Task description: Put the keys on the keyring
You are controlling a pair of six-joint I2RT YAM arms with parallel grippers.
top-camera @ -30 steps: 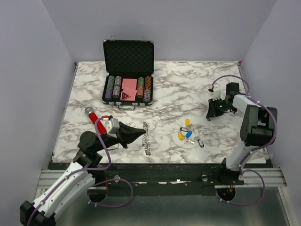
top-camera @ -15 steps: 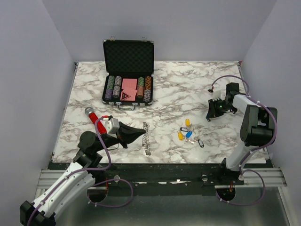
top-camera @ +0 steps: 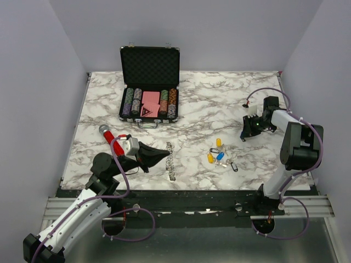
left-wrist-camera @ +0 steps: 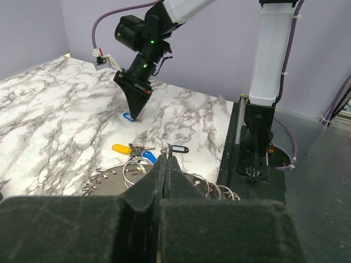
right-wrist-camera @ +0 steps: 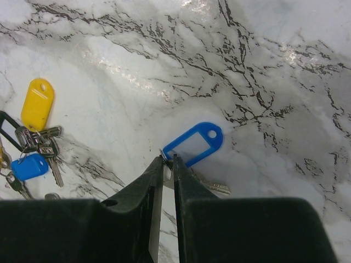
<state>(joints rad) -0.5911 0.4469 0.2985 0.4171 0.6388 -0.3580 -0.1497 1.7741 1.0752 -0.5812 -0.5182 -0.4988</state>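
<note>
Right gripper (right-wrist-camera: 169, 161), jaws nearly closed on the ring end of the blue-tagged key (right-wrist-camera: 193, 143) near the table's (top-camera: 219, 98) right edge, tag lying flat and pointing away from the fingertips; left gripper (left-wrist-camera: 166, 160), jaws fully shut, tip at the keyring (top-camera: 171, 163), whose long axis runs near-to-far by the near edge.

Yellow, blue and black keys (top-camera: 219, 155) lie on grey-veined white marble table (top-camera: 208, 104).

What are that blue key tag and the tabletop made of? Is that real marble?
The blue key tag looks like smooth moulded plastic with a paler window; its key looks like silvery metal. The tabletop shows grey-veined marble patterning with a glossy sheen, but stone or printed laminate cannot be told.
</note>
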